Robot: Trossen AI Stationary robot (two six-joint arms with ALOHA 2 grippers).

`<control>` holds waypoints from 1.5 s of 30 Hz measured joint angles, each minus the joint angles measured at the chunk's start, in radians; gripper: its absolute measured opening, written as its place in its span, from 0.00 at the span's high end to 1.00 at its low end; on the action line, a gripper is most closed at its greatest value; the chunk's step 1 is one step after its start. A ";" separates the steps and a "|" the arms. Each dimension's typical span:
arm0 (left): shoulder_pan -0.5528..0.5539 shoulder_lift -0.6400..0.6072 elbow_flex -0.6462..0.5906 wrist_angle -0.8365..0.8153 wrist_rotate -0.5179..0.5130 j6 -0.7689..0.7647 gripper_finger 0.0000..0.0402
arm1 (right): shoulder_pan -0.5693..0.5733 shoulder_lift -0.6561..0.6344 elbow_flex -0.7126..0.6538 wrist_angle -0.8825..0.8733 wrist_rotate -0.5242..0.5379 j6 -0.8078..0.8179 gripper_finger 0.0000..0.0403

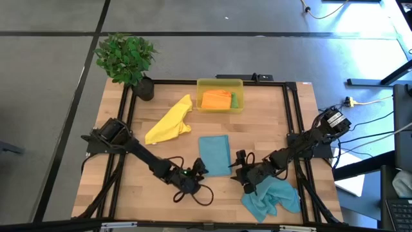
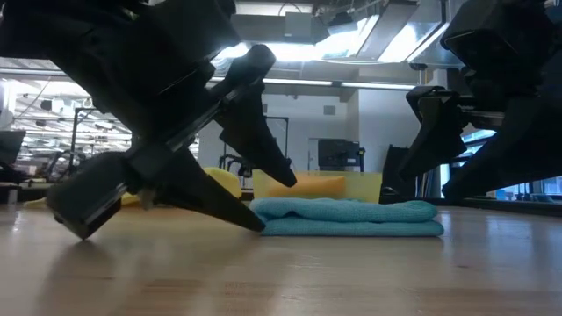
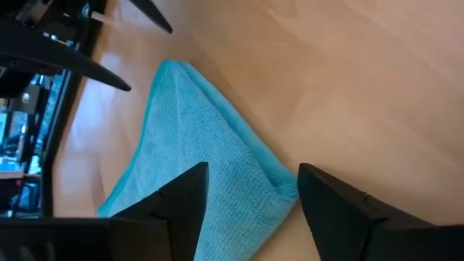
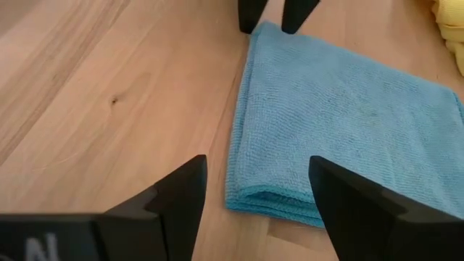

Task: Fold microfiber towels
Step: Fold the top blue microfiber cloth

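A teal-blue towel [image 1: 214, 154] lies folded into a flat rectangle on the table's middle, and the low view shows its stacked layers [image 2: 351, 218]. My left gripper [image 1: 201, 169] is open at the towel's near left corner [image 3: 283, 190], with a finger on either side of it. My right gripper [image 1: 239, 162] is open at the near right corner [image 4: 243, 197], just short of it. A second teal-blue towel [image 1: 270, 198] lies crumpled near the front right edge. A yellow towel [image 1: 169, 121] lies loosely spread at the back left. Orange [image 1: 215, 98] and green [image 1: 234, 100] towels sit in the bin. My left gripper comes slanting down from the table's near left. Its lower fingertip [image 2: 255, 224] stands on the table right at the folded towel's edge, and I cannot tell whether it touches the cloth. My right gripper touches nothing.
A translucent yellow bin [image 1: 219, 82] stands at the back centre. A potted plant [image 1: 129, 61] stands at the back left corner. A dark frame [image 1: 290, 109] runs around the work area. Bare wood lies between the folded towel and the front edge.
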 joint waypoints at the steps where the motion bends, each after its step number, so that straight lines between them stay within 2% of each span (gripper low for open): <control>1: 0.001 0.000 0.000 -0.002 -0.003 0.011 0.50 | 0.000 0.000 0.000 0.000 0.000 -0.001 0.40; 18: 0.013 0.000 -0.002 -0.043 0.011 0.038 0.76 | 0.001 0.001 0.000 -0.032 -0.006 -0.055 0.40; 26: 0.035 0.000 -0.004 -0.053 0.035 -0.014 0.88 | 0.001 0.001 0.000 -0.033 0.000 -0.057 0.40; 30: 0.049 0.000 -0.005 -0.058 0.056 -0.052 0.98 | 0.001 0.001 0.000 -0.032 0.000 -0.058 0.40; 45: 0.073 -0.080 -0.008 -0.047 0.052 -0.195 1.00 | 0.000 0.001 0.000 0.037 0.046 -0.147 0.40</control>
